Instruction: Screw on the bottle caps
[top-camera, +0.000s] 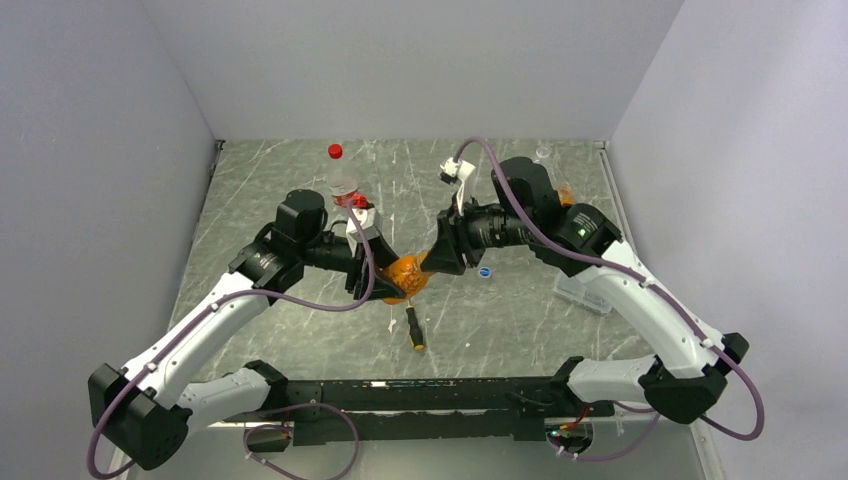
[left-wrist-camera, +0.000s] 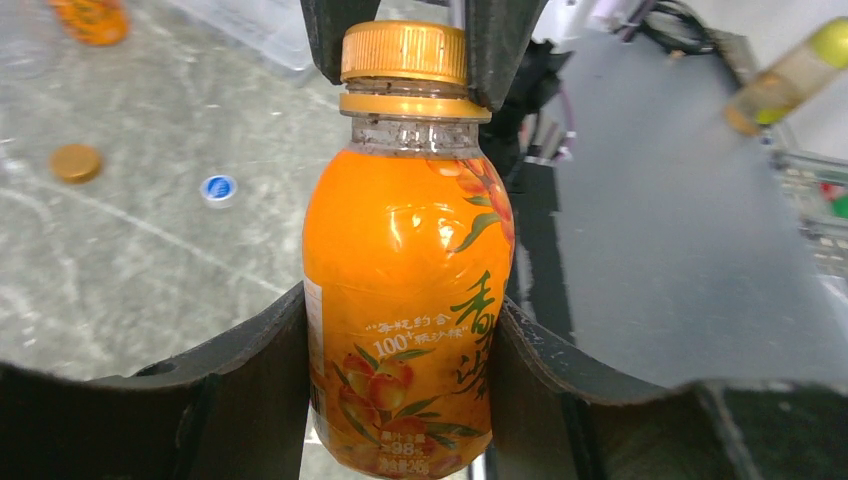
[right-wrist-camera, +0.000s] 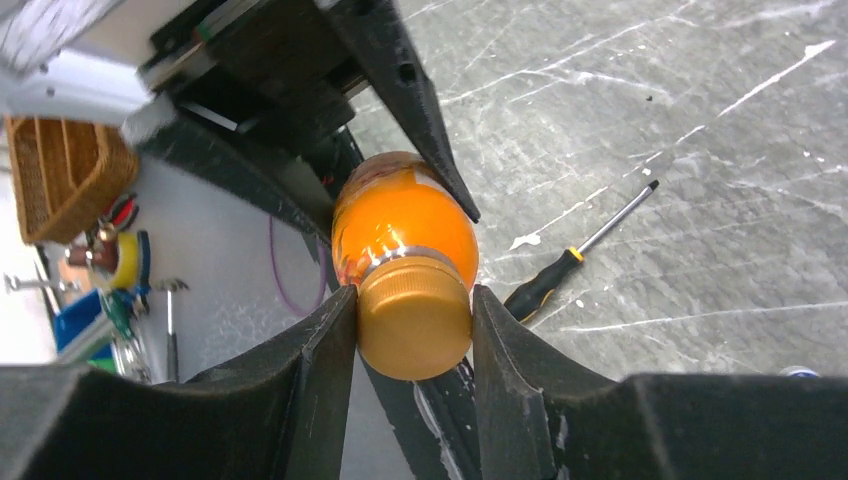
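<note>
Two grips, one bottle | left gripper clamps orange bottle at belly, aloft just beyond screwdriver | right gripper pinches orange cap | likely empty, light, glossy-slippery, thin-walled: hold body, twist ribbed cap.

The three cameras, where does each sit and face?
Top external: above and behind, looking down on the table; both arms show, meeting at the orange bottle.
Left wrist: looks along the left gripper, clamped on the bottle's body.
Right wrist: looks along the right gripper, shut on the orange cap.
Shared: bottle in all three; screwdriver in top and right wrist.
</note>
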